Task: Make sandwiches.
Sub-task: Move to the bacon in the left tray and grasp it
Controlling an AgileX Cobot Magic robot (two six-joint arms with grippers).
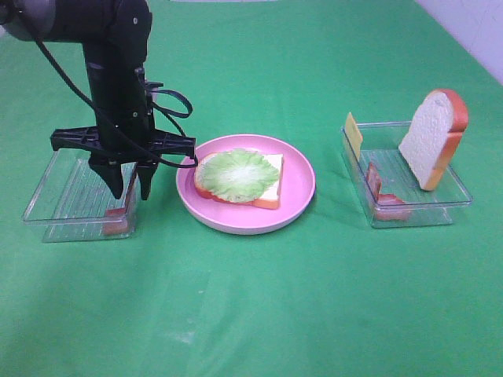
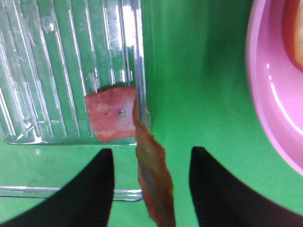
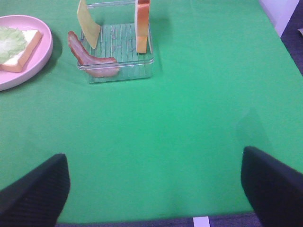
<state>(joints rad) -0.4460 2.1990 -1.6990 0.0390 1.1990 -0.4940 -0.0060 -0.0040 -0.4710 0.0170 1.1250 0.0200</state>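
Green cloth (image 1: 259,314), bacon (image 1: 118,222) in left tray (image 1: 55,196)

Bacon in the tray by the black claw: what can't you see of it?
- Exterior high: the left gripper hides little of the bacon; a red bit shows through the tray wall and a thin strip between the fingers.
- Left wrist: one end of the bacon runs off the picture's edge, between the fingers.
- Left wrist: one bent piece or two, cannot tell.
- Right wrist: this tray is out of view.
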